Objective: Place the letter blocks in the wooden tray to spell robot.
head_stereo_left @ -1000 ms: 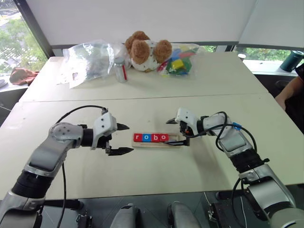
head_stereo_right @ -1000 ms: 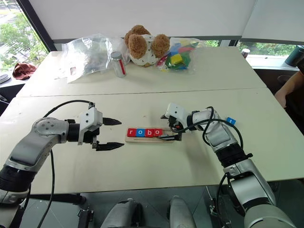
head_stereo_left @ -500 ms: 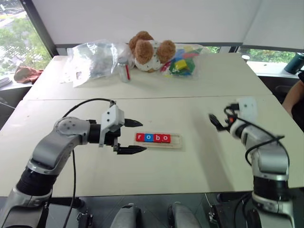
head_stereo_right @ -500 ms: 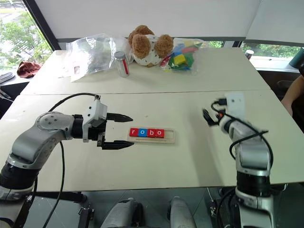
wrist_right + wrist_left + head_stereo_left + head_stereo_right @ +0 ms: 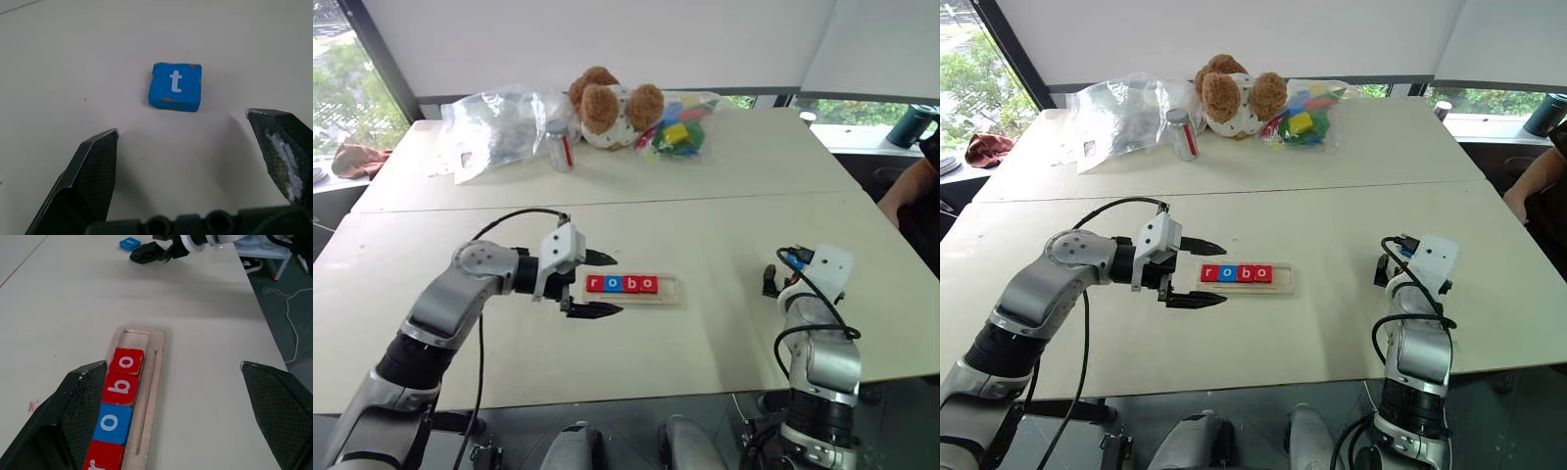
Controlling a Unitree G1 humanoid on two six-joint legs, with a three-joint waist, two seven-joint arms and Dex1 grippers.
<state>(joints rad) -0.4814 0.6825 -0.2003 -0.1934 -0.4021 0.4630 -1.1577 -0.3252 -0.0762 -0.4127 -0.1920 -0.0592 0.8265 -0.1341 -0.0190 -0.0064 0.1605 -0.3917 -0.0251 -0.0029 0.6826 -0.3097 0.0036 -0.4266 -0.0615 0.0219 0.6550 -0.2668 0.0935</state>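
Four letter blocks [image 5: 1236, 273] sit in the wooden tray [image 5: 1280, 278], left gripper [image 5: 1211, 273] spread wide just beside it.

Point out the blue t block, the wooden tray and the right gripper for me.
blue t block [image 5: 175, 86]: right wrist view, on its top face.
wooden tray [image 5: 157, 354]: left wrist view, on its bare rim beside the groove.
right gripper [image 5: 188, 161]: right wrist view, midway between its open fingertips.

"r" block [image 5: 103, 458] cut by frame edge

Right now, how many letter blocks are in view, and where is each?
5. Four sit in the wooden tray reading r, o, b, o. The blue t block lies flat on the table ahead of the open right claw.
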